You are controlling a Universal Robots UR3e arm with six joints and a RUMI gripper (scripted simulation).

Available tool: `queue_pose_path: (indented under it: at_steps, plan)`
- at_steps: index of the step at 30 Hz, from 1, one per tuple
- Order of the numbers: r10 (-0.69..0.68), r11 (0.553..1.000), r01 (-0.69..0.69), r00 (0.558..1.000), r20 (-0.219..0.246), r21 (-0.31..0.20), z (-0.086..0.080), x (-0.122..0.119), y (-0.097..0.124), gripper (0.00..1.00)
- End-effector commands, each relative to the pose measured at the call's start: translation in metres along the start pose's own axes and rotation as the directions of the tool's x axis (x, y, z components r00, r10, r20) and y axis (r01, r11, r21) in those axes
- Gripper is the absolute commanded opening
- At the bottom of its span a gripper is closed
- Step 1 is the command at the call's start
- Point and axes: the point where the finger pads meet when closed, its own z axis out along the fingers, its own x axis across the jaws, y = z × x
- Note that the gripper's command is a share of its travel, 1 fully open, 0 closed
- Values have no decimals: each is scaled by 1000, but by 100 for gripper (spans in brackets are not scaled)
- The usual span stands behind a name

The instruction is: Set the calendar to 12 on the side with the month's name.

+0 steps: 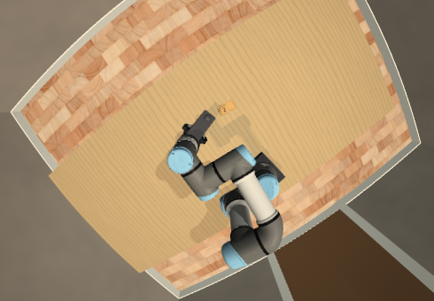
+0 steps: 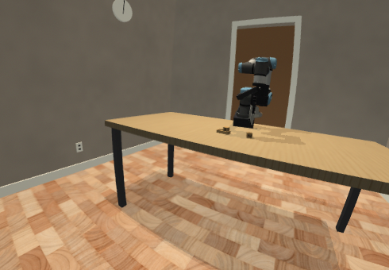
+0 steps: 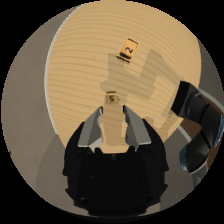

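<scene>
Apparently, one loose cube still needs its place.
The black two-jaw gripper (image 1: 194,134) (image 2: 252,121) (image 3: 112,106) stands partly apart, holding nothing, near the small wooden cube marked 5 (image 2: 249,135) (image 3: 111,98) on the table, leaving room to grasp it. The wooden cube marked 2 (image 1: 224,109) (image 2: 226,129) (image 3: 129,49) seems to sit in the small wooden tray (image 1: 219,110) (image 2: 220,131) (image 3: 123,59).

Reads 5 on the upper face of the loose cube (image 2: 249,135) (image 3: 111,98), seen just past the tips of the fingers in the wrist view, in line with the gap between. Reads 2 on the upper face of the other cube (image 1: 224,108) (image 2: 226,129) (image 3: 129,49), farther out from the fingers and off to the right in the wrist view. Also shows small dark marks beside the 2, on the fingers' side, too tiny to read.
</scene>
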Motion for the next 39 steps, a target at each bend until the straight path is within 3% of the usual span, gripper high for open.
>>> queue_pose_path:
  at_steps: [1,15,39]
  plan:
    - [0,999,0,1000,-6,33,0,0,0,28]
    - [1,982,-1,1000,0,187,0,-1,1,28]
    - [4,968,-5,1000,5,251,-1,-1,2,28]
